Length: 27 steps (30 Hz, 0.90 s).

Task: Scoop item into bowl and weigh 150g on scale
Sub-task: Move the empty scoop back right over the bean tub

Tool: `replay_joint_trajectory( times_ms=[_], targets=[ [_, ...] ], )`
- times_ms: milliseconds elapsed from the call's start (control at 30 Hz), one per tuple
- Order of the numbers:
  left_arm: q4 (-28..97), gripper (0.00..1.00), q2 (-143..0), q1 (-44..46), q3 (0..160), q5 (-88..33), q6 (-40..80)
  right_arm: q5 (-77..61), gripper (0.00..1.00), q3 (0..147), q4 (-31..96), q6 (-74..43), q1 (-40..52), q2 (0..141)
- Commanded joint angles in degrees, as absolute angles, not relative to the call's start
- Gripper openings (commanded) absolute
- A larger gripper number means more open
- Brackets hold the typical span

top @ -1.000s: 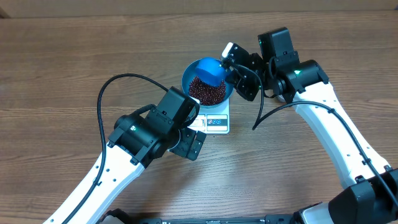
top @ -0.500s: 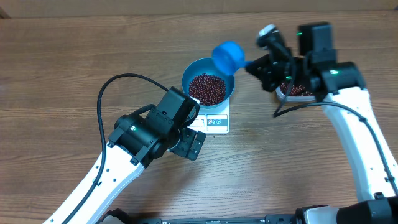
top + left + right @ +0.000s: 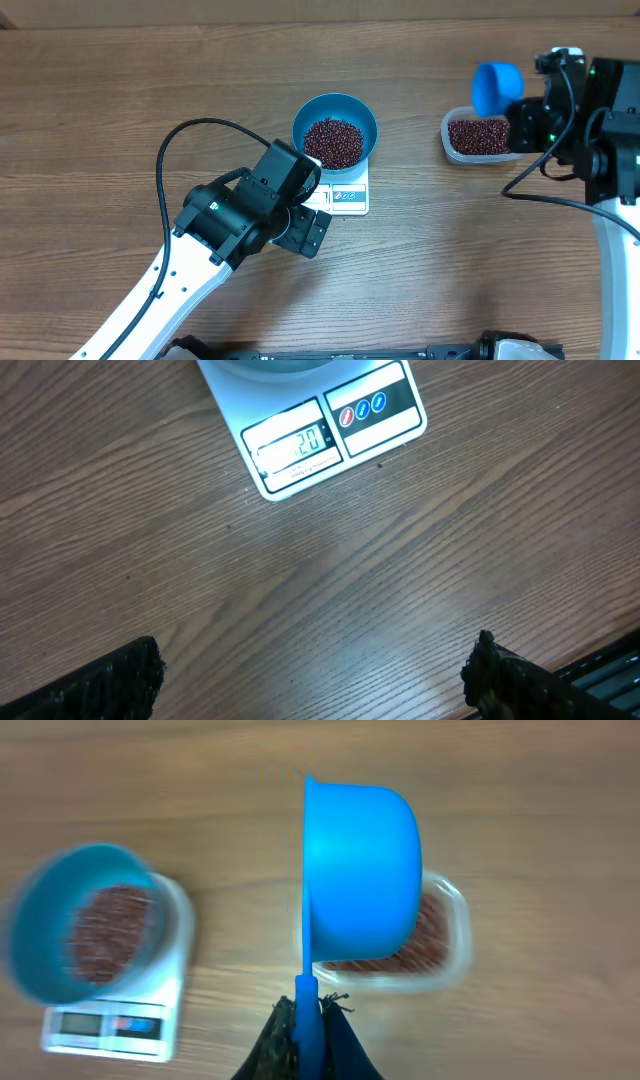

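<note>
Now: scoop at the tub, beans in the bowl

My right end effector (image 3: 308,1020) is clamped tight on the handle of the blue scoop (image 3: 360,870). The scoop hangs tipped on its side above the clear tub (image 3: 447,140), which is part filled with red-brown beans (image 3: 480,135). My left end effector (image 3: 312,678) is spread fully wide with nothing in it, well above the bare worktop (image 3: 330,560) just in front of the scale (image 3: 345,198). The blue bowl (image 3: 297,128) sits on that scale with a heap of the same beans inside.

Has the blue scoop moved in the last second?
Yes. The scoop has swung right, away from the bowl on the scale, and now hangs by the clear tub.
</note>
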<state>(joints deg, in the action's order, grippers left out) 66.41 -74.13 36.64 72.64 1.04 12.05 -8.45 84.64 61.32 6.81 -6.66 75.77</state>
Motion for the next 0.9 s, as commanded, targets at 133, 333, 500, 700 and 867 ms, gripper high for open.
replay_joint_trajectory(
  times_ms=[133,333,500,700,867],
  targets=[
    [66.39,1.0,-73.01,36.29,73.08,0.56,12.84,5.85,0.04,85.84,66.46,4.27,-6.42,80.01],
    [66.39,1.0,-73.01,36.29,73.08,0.56,12.84,6.44,0.04,85.84,68.05,4.27,-5.65,85.1],
    [66.39,1.0,-73.01,36.29,73.08,0.56,12.84,8.73,0.04,85.84,66.92,4.25,-2.63,87.29],
    [66.39,1.0,-73.01,36.29,73.08,0.56,12.84,13.67,0.04,85.84,65.95,4.19,0.86,90.17],
    [66.39,0.99,-73.01,36.29,73.08,0.56,12.86,14.52,0.04,85.84,64.97,4.01,2.28,91.96]
  ],
)
